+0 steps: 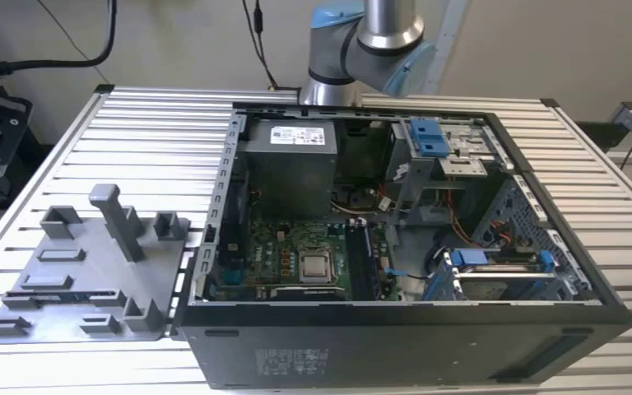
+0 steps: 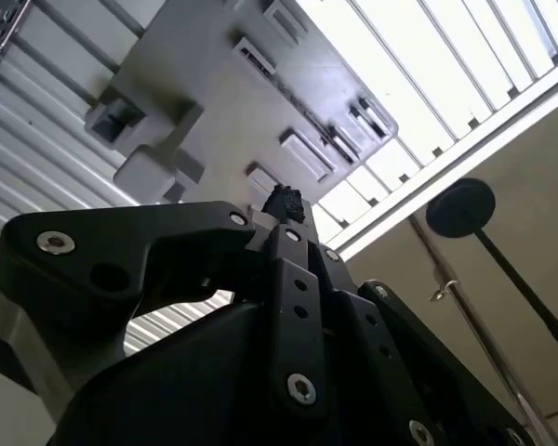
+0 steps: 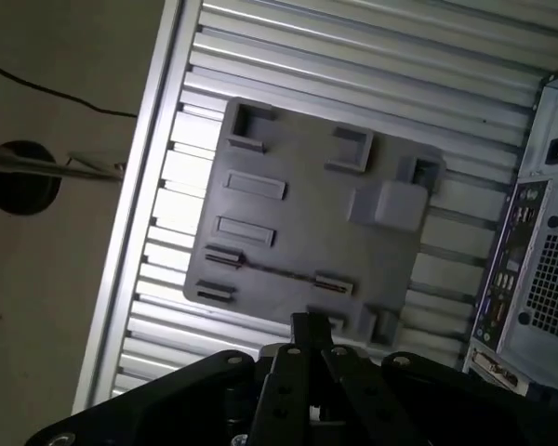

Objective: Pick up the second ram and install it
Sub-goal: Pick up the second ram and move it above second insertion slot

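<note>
Under it all, the table [image 1: 129, 123]: we've got a ribbed aluminium top, its slats running side to side in the exterior view, and everything sits on it.
Computer case [image 1: 404, 350]: the big black tower lies on its side with the panel off. It takes up the table's middle and the exterior view's right. We can see the motherboard, a grey power supply box towards the far edge and blue drive latches. Its ported back panel also shows in the first wrist view [image 3: 539, 232].
Arm [image 1: 365, 37]: silver and pale blue, rising at the table's far edge behind the case.
Fixture plate [image 1: 85, 267]: grey plastic, flat on the table near its front corner on the exterior view's left, just beside the case wall. It carries blocks and slots, with one tall post upright. We have it in both wrist views too [image 3: 307, 214] [image 2: 214, 84].
Stand base [image 3: 19, 177] [image 2: 460, 209]: a round black disc on the floor, off the table's edge.
Gripper [image 3: 307, 322] [image 2: 284, 200]: we see black linkage fingers drawn together into a single tip. The tip shows against the plate's edge by the small holders.
Second ram [image 3: 279, 271]: there it is, a thin dark stick lying flat on the fixture plate. It spans two small grey holders, parallel to the plate's edge and just in from it. It is near the gripper tip but apart from it.
</note>
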Action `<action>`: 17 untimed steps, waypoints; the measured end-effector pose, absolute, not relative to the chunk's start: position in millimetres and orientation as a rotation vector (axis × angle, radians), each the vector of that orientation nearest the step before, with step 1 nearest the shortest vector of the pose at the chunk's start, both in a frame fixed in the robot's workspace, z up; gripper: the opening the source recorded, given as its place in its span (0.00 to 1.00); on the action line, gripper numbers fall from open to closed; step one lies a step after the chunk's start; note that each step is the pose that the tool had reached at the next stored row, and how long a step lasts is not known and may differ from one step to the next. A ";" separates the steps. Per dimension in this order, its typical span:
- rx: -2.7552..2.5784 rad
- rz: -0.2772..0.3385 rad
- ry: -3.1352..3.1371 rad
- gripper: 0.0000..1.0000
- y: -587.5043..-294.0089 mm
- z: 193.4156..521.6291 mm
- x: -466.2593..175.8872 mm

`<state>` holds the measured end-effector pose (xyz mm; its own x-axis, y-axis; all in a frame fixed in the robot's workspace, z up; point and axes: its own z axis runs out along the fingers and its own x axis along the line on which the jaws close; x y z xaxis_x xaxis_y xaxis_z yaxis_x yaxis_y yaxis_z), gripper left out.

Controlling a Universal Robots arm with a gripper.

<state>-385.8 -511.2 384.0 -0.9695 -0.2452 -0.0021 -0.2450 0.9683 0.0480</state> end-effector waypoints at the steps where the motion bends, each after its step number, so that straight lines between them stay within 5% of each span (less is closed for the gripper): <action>1: 0.405 -0.075 -3.110 0.11 -511.2 384.0 -385.8; 17: 0.730 -0.074 -3.045 0.11 -511.2 384.0 -385.8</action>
